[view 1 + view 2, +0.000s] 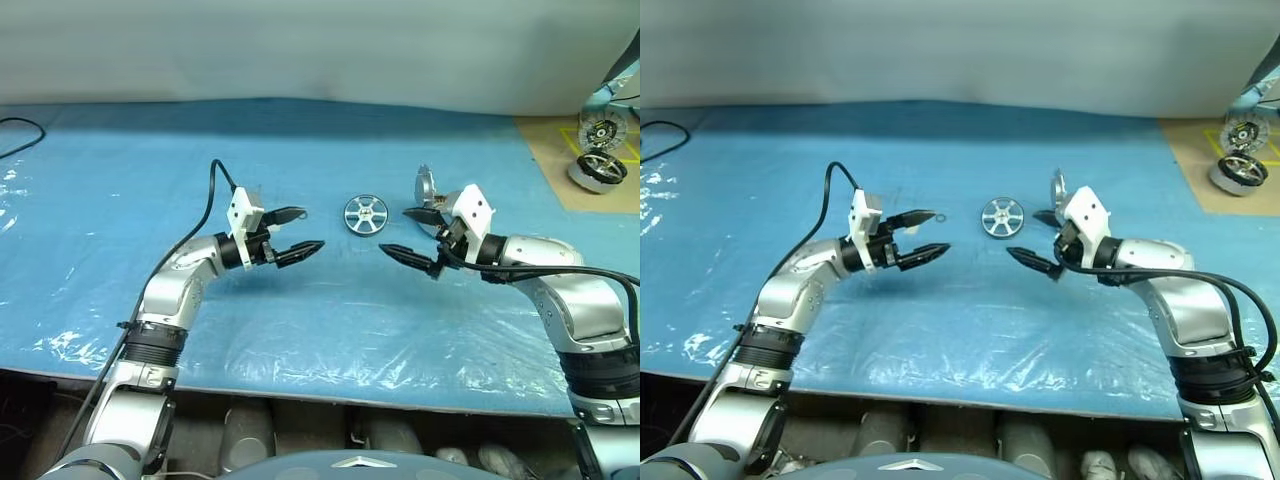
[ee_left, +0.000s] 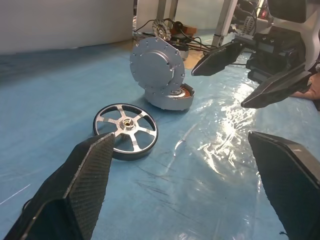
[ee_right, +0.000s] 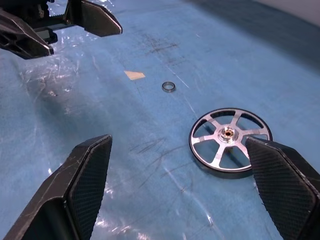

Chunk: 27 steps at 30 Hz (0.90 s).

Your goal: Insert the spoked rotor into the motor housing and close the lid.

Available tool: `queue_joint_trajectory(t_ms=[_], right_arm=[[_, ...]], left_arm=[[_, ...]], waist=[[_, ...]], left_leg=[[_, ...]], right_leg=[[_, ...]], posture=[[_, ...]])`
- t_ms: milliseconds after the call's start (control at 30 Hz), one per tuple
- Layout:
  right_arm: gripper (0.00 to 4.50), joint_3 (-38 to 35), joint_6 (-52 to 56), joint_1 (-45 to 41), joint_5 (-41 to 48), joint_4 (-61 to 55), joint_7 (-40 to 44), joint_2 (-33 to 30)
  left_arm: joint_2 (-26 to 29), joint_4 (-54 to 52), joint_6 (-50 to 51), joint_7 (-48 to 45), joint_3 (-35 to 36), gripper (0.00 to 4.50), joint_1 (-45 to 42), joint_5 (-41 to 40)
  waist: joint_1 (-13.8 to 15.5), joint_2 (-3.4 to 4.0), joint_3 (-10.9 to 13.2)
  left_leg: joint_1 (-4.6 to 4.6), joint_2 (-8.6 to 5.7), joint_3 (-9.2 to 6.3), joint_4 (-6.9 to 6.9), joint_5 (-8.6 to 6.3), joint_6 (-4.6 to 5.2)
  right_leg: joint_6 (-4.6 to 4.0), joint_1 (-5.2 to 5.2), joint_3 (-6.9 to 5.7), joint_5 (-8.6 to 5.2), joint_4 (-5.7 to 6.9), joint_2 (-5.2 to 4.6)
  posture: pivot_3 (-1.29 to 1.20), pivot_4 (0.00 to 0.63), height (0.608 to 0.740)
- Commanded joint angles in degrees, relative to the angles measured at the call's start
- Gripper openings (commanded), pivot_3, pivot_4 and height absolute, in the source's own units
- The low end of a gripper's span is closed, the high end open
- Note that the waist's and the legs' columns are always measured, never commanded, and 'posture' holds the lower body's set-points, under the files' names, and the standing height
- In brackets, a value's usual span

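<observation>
The spoked rotor lies flat on the blue sheet between my two grippers, a silver wheel with six spokes and a dark rim. Just behind it to the right sits the motor housing, copper windings showing at its edge. Its round grey lid stands raised on edge over it. The left gripper hovers open to the left of the rotor, pointing right. On the rotor's right, the right gripper is open too, pointing left, and partly hides the housing. Neither gripper holds anything.
A small metal ring and a tan scrap lie on the sheet near the left gripper. A brown board at the far right carries two larger wheel-like motors. A black cable lies at the far left.
</observation>
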Motion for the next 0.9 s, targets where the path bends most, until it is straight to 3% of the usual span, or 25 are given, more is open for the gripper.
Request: queue_joint_trajectory(t_ms=[33,500,800,900], right_arm=[[4.46,-0.71,-1.49,-0.93,-0.07,0.18,1.56,-1.72],[4.46,-3.68,-3.54,-1.63,-1.02,4.21,7.01,-10.5],[4.46,-0.64,-17.91,-7.36,-12.39,20.11,7.92,-17.08],[4.46,2.97,-23.42,-13.53,-16.85,26.77,9.94,-17.22]], left_arm=[[0.04,-2.37,-1.1,0.3,0.4,4.46,0.18,-0.13],[-0.86,-0.75,-2.74,0.7,0.43,4.46,0.65,0.41],[-1.57,2.26,-4.15,-0.1,0.0,4.46,-1.6,1.23],[-1.74,3.03,-4.49,-0.23,-0.12,4.46,-2.16,1.55]], waist=[[0.02,0.0,0.0],[0.06,0.0,0.0],[-0.07,0.0,0.0],[-0.31,0.01,0.0]], left_leg=[[-0.01,0.0,0.0,-0.01,0.0,0.0],[0.0,0.0,0.0,0.02,0.0,0.04],[0.0,-0.02,0.0,0.12,-0.09,0.23],[0.0,-0.04,0.02,0.13,0.0,0.39]], right_leg=[[0.0,0.0,0.0,0.0,-0.01,0.0],[0.0,0.0,0.0,0.0,0.01,0.0],[-0.01,0.02,0.0,0.0,0.08,0.01],[-0.02,0.0,0.0,0.01,0.1,0.02]], posture=[[0.0,0.15,0.74],[0.0,0.15,0.74],[0.0,0.15,0.74],[0.0,0.15,0.74]])
